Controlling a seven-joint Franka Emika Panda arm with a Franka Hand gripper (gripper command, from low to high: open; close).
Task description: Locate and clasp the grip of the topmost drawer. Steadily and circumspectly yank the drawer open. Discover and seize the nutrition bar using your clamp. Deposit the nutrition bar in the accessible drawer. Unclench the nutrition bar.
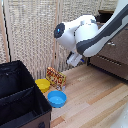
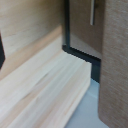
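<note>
First step done: hand [image 1: 75, 59] carried at frame centre clear of topmost drawer [image 1: 111, 46], right edge; finger state cannot be told. Nutrition bar [image 1: 56, 78] propped lower centre. Nutrition bar alignment needed next.

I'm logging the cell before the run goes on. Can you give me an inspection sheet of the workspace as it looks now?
Surface: pale wood floor, bare toward the exterior view's right.
Job's things: nutrition bar propped by the screen; topmost drawer of the brown dresser, pulled open, lower drawer's handle shows in the wrist view.
Clutter: yellow bowl, blue bowl, black fabric bin.
Grippers: clamp in the air between bar and dresser; finger state cannot be told.
Cables: nothing seen.
Surroundings: woven screen behind; white arm reaches in from upper right.
</note>
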